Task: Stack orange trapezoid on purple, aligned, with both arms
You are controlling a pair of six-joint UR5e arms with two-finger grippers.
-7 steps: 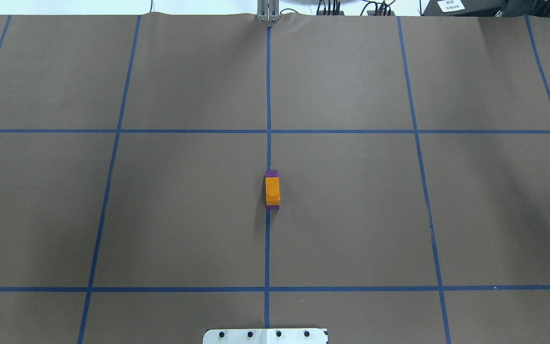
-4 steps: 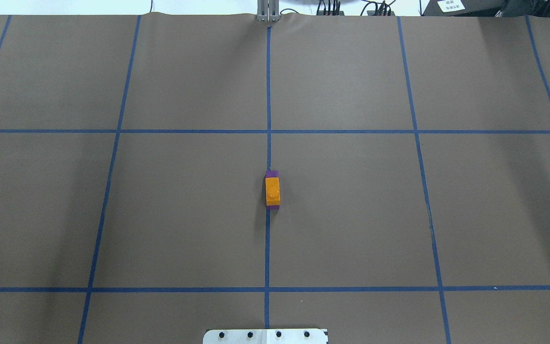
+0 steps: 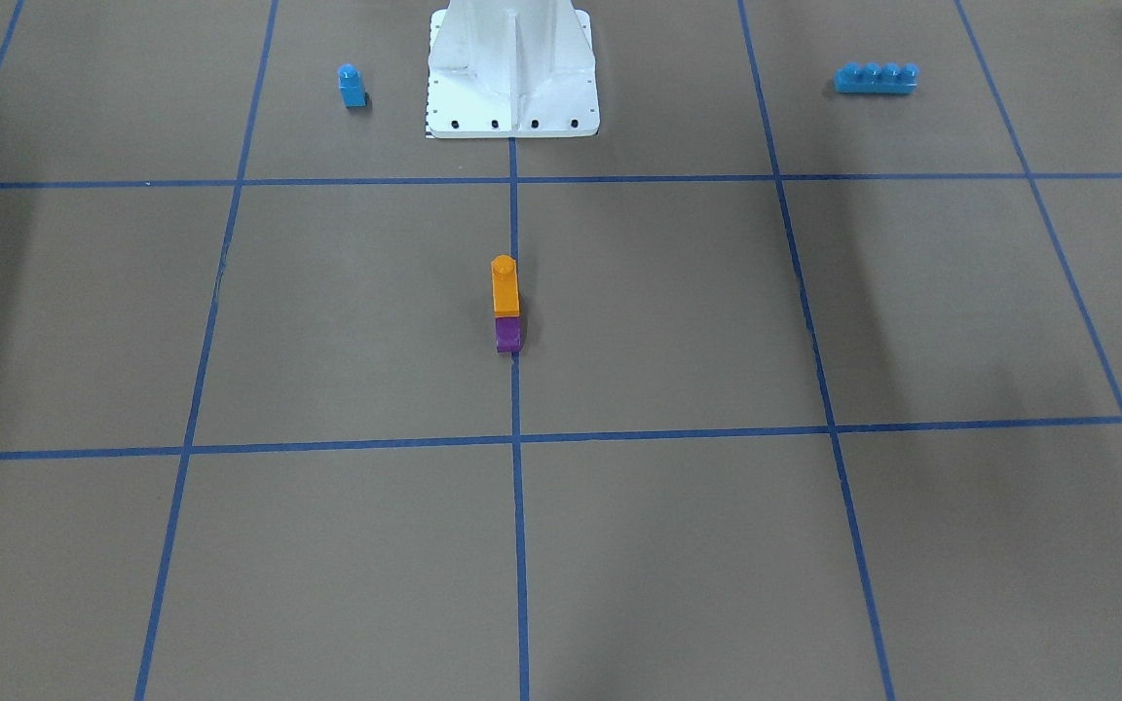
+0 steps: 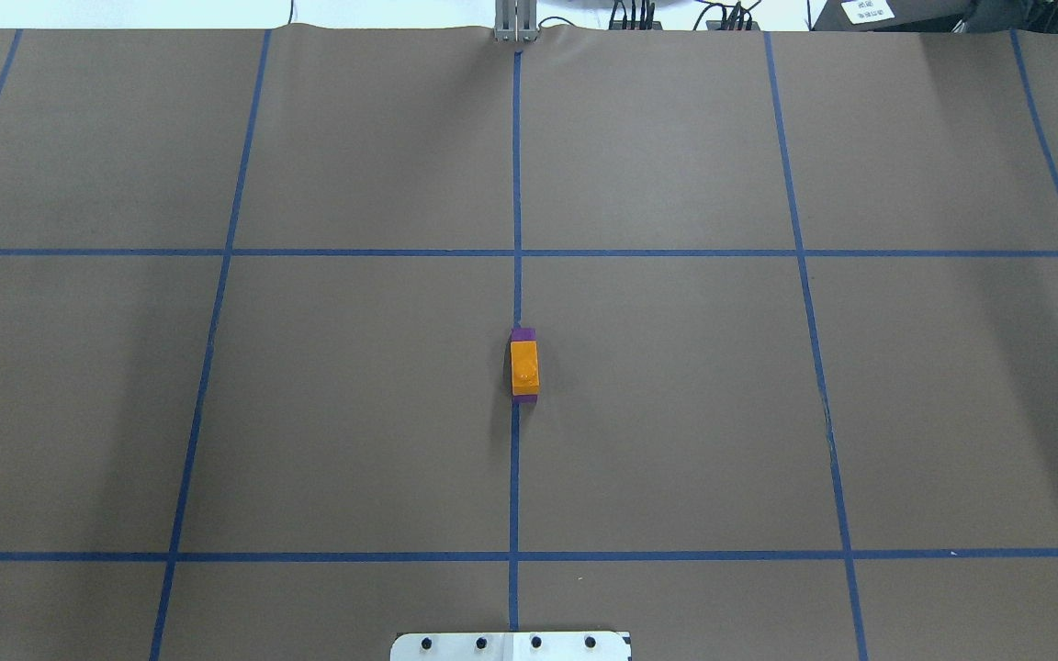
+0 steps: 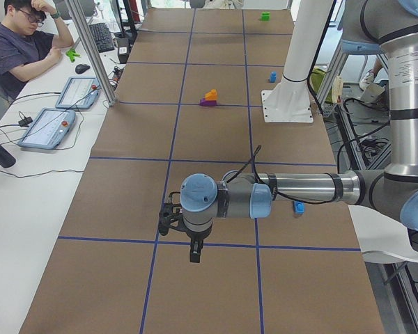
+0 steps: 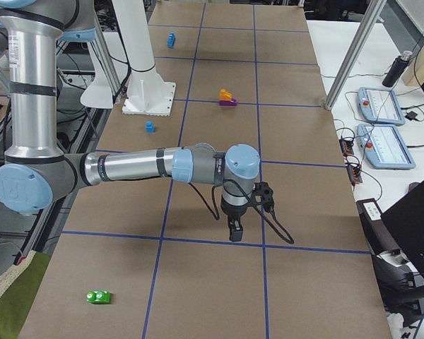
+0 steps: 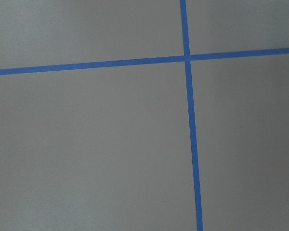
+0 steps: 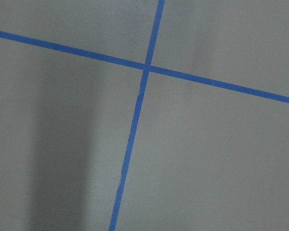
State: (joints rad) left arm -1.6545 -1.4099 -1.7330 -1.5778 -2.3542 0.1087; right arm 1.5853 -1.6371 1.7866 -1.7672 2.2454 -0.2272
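Stacked: the orange trapezoid (image 4: 524, 367) sits on the purple block (image 3: 508, 335), on the centre tape line (image 4: 514, 468).
The left gripper (image 5: 194, 256) and right gripper (image 6: 235, 233) hang over the brown table (image 4: 676, 413), well apart from the stack and touching neither block. Their finger spread cannot be told.

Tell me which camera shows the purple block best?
The front-facing view: the purple block shows a whole face under the orange trapezoid. Overhead, orange hides all but its ends. Side views show it tiny; wrist views miss it.
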